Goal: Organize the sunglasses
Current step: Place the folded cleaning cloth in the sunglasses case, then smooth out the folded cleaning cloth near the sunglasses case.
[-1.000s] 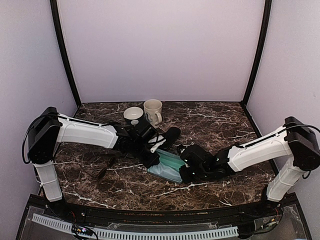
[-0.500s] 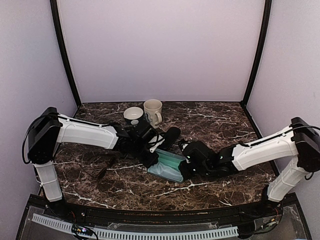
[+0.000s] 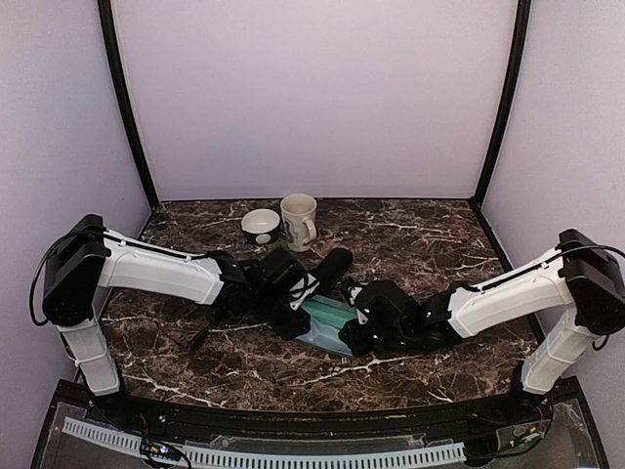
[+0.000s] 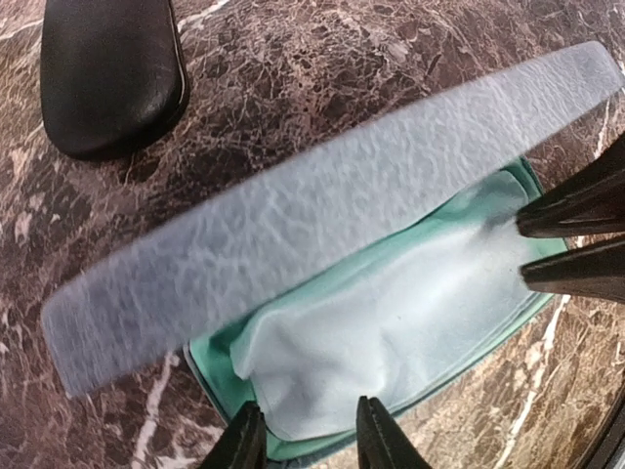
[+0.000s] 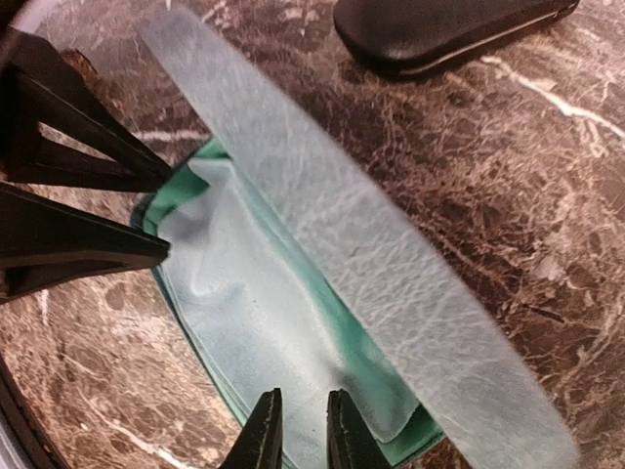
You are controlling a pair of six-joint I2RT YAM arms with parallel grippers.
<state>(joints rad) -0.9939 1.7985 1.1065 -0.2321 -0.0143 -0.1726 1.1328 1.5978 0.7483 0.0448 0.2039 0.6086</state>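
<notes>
A: Status?
B: Nothing stowed. I see the black sunglasses [image 3: 199, 334] loose on the tabletop [image 3: 439, 244], well left of the open grey-blue case [image 3: 327, 327] (second pair: can't pick it out). Only cloth inside the case.
A: End effectors?
B: Both are at the case. The left end effector [image 4: 306, 420] is part-open astride its rim. The right end effector [image 5: 303, 405] is nearly closed over the lining; can't tell if it's pinching.

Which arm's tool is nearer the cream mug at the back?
Left. The left tool is at the open case's left end, in front of the cream mug; the right tool is at the case's other end, farther forward and right.
</notes>
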